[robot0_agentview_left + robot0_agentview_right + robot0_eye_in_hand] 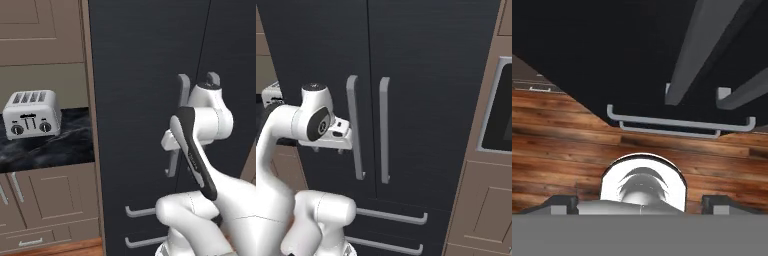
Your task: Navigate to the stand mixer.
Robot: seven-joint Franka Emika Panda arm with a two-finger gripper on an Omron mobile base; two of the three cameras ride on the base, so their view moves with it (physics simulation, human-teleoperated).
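— From the left base view, what's in front of it?

— A tall black double-door fridge (pixel 150 100) with grey bar handles, square ahead. Off to the left a silver four-slot toaster (pixel 32 114) sits on a dark marbled countertop (pixel 50 145) over beige cabinets (pixel 50 200). No red-headed stand mixer anywhere I can see, so I can't say where it is from here; I'd guess the base has to turn or roll along the counter run until it comes into sight.

— How should it go about that?

— Keep the arm tucked as it is, and swing wide of the fridge handles. The white arm (pixel 200 145) is folded up high, elbow bent, wrist close to the doors.

— And the right base view?

— Same fridge, both long vertical handles (pixel 368 130) and two drawer pulls (pixel 391 216) below. A dark inset appliance framed in grey (pixel 496 110) sits in the brown cabinetry on the right. The wrist hangs just beside the left handle.

— The hand view?

— It looks down at wood plank floor (pixel 562 145) and the fridge's drawer pulls. The two dark fingertips (pixel 559 202) sit far out at each bottom corner, so the gripper (pixel 642 205) stands wide, holding nothing.
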